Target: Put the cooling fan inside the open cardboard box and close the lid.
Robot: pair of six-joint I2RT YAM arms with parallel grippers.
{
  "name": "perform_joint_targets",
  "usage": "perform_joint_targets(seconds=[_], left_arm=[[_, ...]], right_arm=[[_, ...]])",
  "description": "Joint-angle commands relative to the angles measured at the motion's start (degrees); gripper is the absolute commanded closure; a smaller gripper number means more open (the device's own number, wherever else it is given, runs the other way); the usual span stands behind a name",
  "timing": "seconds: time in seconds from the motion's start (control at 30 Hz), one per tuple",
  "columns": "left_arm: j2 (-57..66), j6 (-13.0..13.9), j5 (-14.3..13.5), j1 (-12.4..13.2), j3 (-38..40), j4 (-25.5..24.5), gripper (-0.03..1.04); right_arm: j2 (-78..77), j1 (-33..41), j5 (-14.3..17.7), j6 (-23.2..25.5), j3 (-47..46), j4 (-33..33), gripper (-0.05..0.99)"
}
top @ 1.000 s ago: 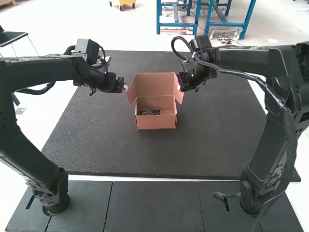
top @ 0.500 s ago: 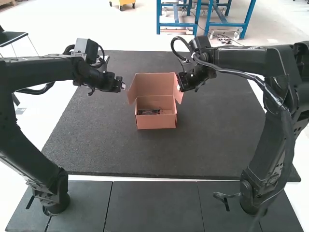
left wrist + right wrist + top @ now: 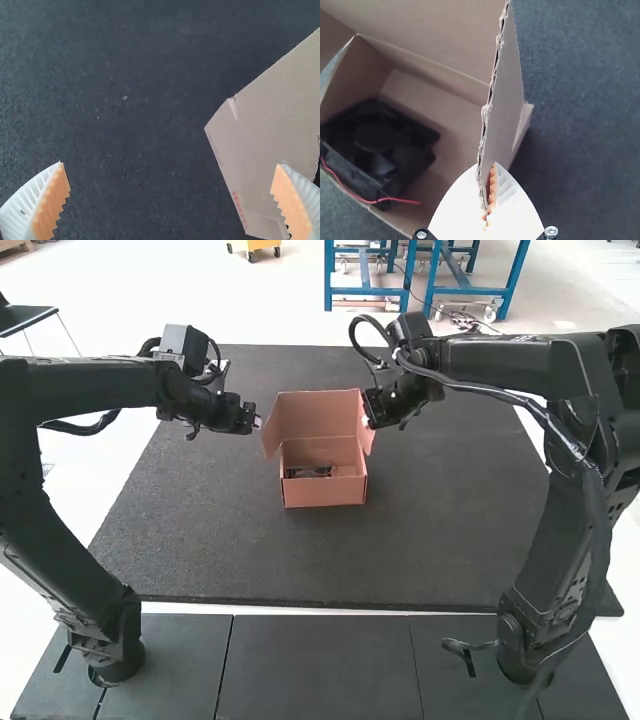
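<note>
Since the cooling fan [image 3: 375,150] already lies on the floor of the cardboard box [image 3: 322,485], what remains is the lid [image 3: 320,412], which stands upright at the back. The right gripper [image 3: 489,200] pinches the edge of the right side flap [image 3: 502,100]. The left gripper [image 3: 169,170] is spread wide, one pad just beside the left side flap [image 3: 270,145] without gripping it. A good close would turn both flaps inward evenly, then bring the lid forward without dragging the box across the mat [image 3: 200,530]
</note>
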Motion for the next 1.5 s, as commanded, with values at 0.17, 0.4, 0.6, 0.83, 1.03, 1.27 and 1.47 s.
perform_joint_targets(seconds=[0.17, 0.4, 0.6, 0.83, 1.03, 1.27, 1.47], left_arm=[[-0.13, 0.86, 1.26, -1.39, 1.30, 0.49, 0.06], [-0.31, 0.77, 4.07, -3.41, 2.62, -1.27, 0.06], [-0.31, 0.77, 4.07, -3.59, 2.88, -1.53, 0.06], [-0.39, 0.68, 4.07, -3.41, 2.97, -1.53, 0.06], [-0.48, 0.68, 4.07, -3.50, 2.88, -1.97, 0.06], [-0.48, 0.77, 4.16, -3.76, 2.97, -1.97, 0.06], [-0.31, 0.77, 4.42, -4.20, 3.06, -1.44, 0.06]], right_arm=[[1.26, 2.30, -1.65, 1.55, 2.29, -0.19, 0.95], [1.26, 2.30, -1.82, 2.34, 2.37, -0.10, 0.95], [1.26, 2.39, -3.05, 3.92, 2.55, -0.19, 0.95], [1.61, 2.82, -5.34, 6.30, 2.55, -0.63, 0.95], [2.05, 2.82, -7.54, 8.67, 2.99, -0.81, 0.95], [2.93, 2.82, -7.54, 8.76, 3.34, -1.25, 0.95], [2.93, 2.47, -7.36, 8.58, 3.25, -1.42, 0.95]])
